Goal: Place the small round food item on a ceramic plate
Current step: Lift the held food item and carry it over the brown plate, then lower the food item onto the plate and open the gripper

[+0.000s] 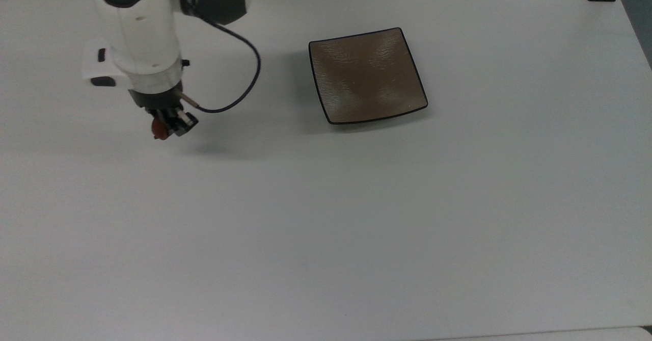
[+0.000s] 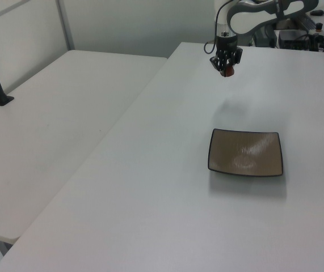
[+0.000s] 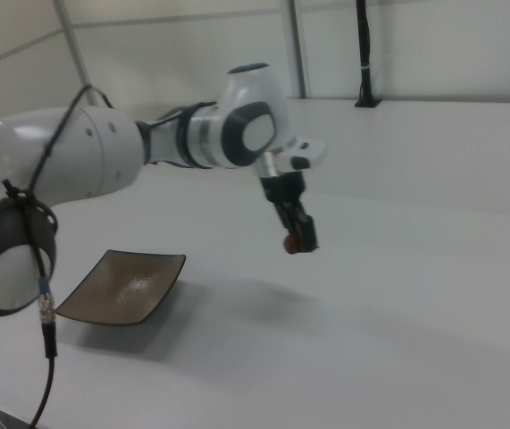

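Top view: gripper [image 1: 168,125] pinching a small dark red lump [image 1: 160,129], raised above the white table [image 1: 356,218], toward the table's left edge in the top view. Brown square plate [image 1: 367,76] flat near the far edge, well apart from the lump, nothing on it.

Left view: gripper [image 2: 226,67] pointing down, lump [image 2: 226,72] at its tips, clear of the table [image 2: 167,187]; plate [image 2: 245,153] nearer the camera.

Right view: lump [image 3: 289,243] clamped at the fingertips, off the surface; plate [image 3: 122,286] at the right view's left.
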